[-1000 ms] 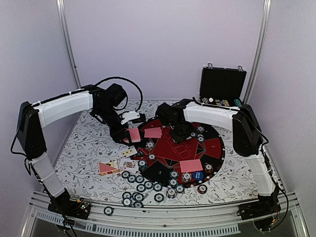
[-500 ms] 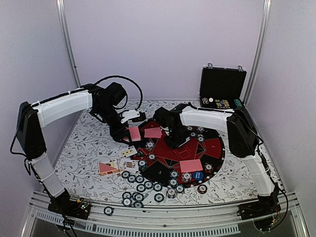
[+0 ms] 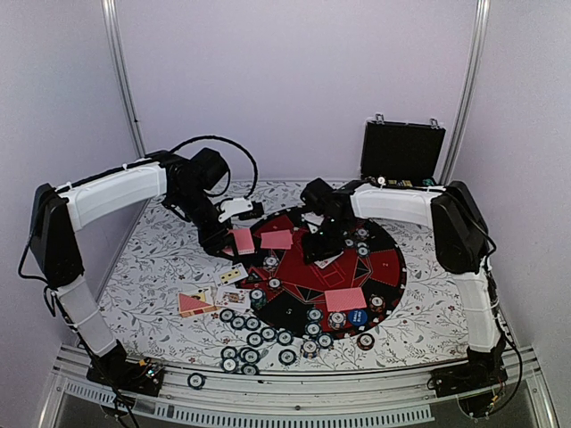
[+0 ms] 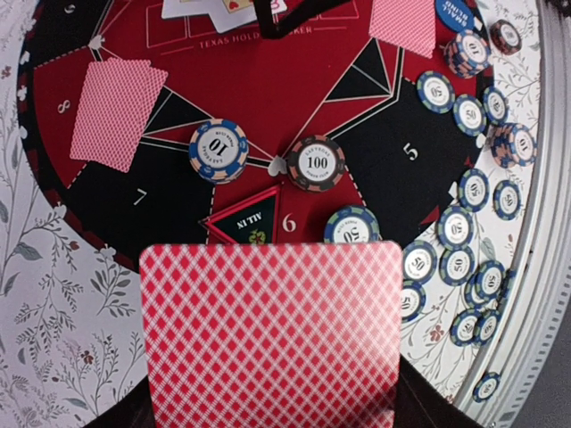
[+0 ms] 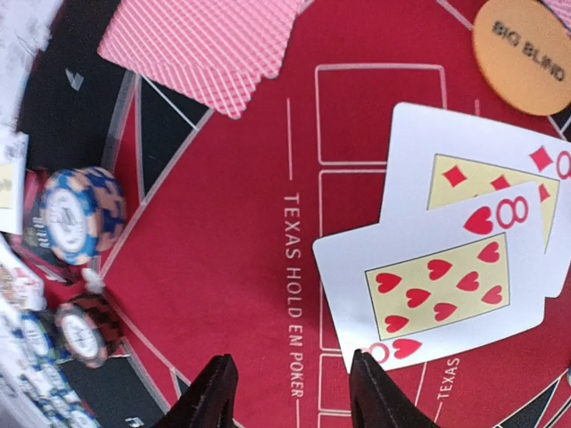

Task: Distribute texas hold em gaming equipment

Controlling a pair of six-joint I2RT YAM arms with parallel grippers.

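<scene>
The left gripper (image 3: 232,245) is clenched on a deck of pink-red-backed playing cards (image 4: 272,334), held just over the left rim of the round red-and-black mat (image 3: 385,267). The right gripper (image 5: 294,397) hangs released, with nothing between its fingers, above the mat's centre beside two face-up white cards (image 5: 437,290). Dealing looks partway done: face-down cards (image 4: 118,111) lie at some seats and striped-edge poker chips (image 4: 219,150) at a few, yet a cluster of chips (image 3: 254,339) crowds the floral surface (image 3: 152,267). The open black hinged case (image 3: 401,152) at the back appears to hold a few more pieces
</scene>
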